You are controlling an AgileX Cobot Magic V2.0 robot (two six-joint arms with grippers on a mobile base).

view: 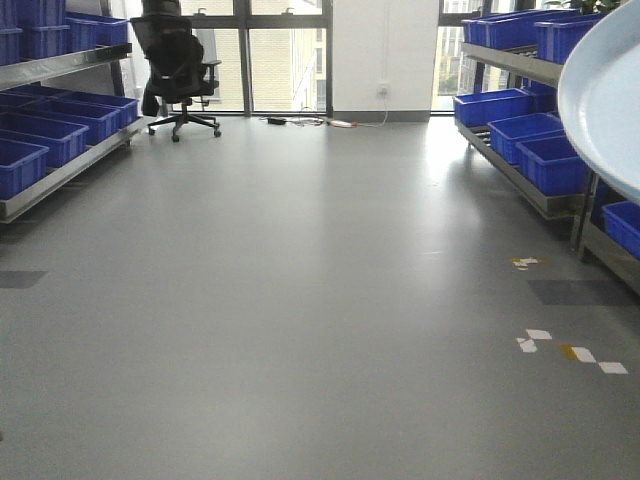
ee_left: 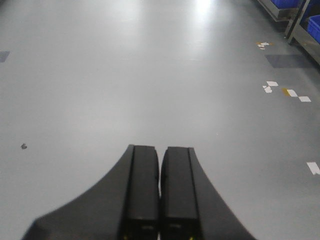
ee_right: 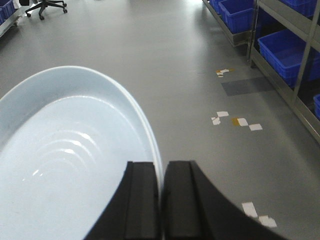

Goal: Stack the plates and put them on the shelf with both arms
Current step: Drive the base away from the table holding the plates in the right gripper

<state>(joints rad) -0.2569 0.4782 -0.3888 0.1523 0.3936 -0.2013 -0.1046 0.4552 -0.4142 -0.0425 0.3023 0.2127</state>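
Note:
My right gripper (ee_right: 161,167) is shut on the rim of a pale bluish-white plate (ee_right: 65,165) with faint concentric ripples, held in the air above the grey floor. The same plate shows as a pale curved edge at the right of the front view (view: 605,95). I cannot tell whether a second plate lies under it. My left gripper (ee_left: 160,152) is shut and empty, pointing over bare floor. Steel shelf racks (view: 520,65) stand along the right wall, and another (view: 60,65) along the left.
Blue plastic crates (view: 520,130) fill the racks on both sides. A black office chair (view: 175,65) stands at the back left by the windows. Tape scraps (view: 575,352) lie on the floor at the right. Cables (view: 310,122) lie by the far wall.

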